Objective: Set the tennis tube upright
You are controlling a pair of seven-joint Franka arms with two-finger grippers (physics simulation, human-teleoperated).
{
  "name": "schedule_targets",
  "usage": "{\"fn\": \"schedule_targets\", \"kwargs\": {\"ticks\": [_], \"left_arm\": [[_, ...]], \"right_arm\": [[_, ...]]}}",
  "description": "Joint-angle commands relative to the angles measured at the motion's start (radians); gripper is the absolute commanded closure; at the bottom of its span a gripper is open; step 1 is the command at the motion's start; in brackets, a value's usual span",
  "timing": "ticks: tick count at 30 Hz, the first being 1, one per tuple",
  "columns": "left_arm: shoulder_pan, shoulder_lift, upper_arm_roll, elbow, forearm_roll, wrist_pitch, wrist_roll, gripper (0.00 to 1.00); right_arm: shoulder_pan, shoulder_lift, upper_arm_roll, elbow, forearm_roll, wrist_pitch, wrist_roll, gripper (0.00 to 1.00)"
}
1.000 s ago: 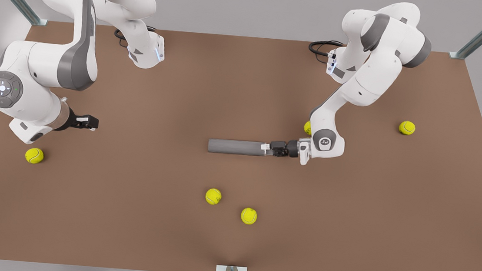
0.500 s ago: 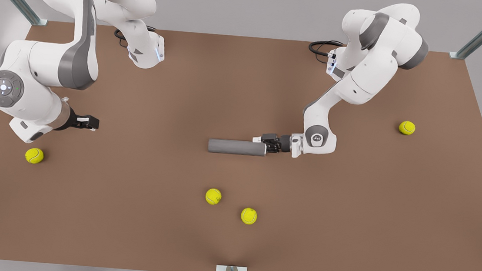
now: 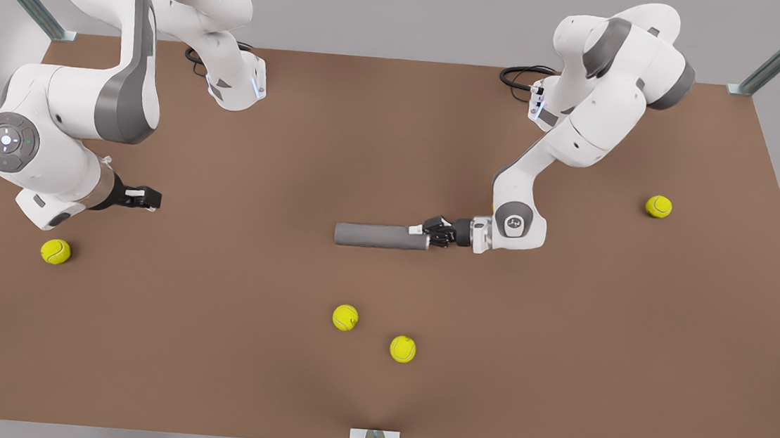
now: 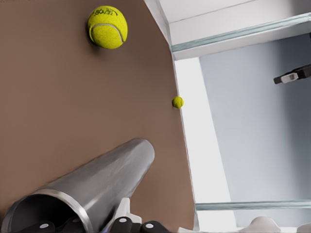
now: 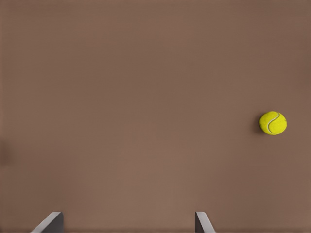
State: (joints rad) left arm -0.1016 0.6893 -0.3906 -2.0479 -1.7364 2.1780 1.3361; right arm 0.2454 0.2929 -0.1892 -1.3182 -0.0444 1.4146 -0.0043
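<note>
Tube point(image 3: 380, 236) lies flat at the table's point(image 3: 560, 375) centre, our left gripper point(image 3: 424, 233) clamped on the rim of its three o'clock end, a purchase from which we could tip it upright. At nine o'clock, our right gripper point(image 3: 150, 198) waits, fingers point(image 5: 50, 224) spread, holding nothing.

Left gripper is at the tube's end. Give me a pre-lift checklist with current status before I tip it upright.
1. Left gripper at the open end of the tennis tube: ok; one finger reaches inside the rim in the left wrist view.
2. Grip closed firmly on the wall: cannot tell.
3. Tube upright: not ok; it lies flat on the table.
4. Space around the tube: ok; the nearest tennis balls lie apart from it.
5. Right gripper out of the way: ok; open, waiting near the front view's left.
</note>
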Motion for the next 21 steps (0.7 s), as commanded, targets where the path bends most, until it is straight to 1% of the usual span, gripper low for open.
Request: {"fn": "schedule_targets", "kwargs": {"ticks": [1,5,7,13,17,21], "left_arm": [[0.002,-0.008,0.001,0.0,0.012,0.0,0.029,0.68],[0.005,-0.043,0.001,-0.011,0.025,0.0,0.028,0.69],[0.005,-0.047,0.001,-0.014,0.025,0.002,0.028,0.74],[-0.001,-0.047,-0.001,-0.015,0.026,0.014,0.012,0.79],[-0.004,-0.053,-0.001,-0.015,0.043,0.014,-0.005,0.79],[-0.003,-0.085,-0.001,-0.015,0.107,0.013,-0.058,0.79]], "right_arm": [[0.002,-0.003,0.0,0.0,0.001,-0.002,0.012,0.0],[0.002,-0.003,0.0,0.004,0.001,-0.009,0.012,0.0],[0.0,-0.003,0.0,0.004,0.001,-0.009,0.012,0.0],[-0.005,-0.003,-0.001,0.004,0.001,-0.009,0.01,0.0],[-0.006,-0.001,-0.001,0.004,0.003,-0.009,0.009,0.0],[-0.006,-0.001,-0.001,0.004,0.005,-0.009,0.009,0.0]]}}
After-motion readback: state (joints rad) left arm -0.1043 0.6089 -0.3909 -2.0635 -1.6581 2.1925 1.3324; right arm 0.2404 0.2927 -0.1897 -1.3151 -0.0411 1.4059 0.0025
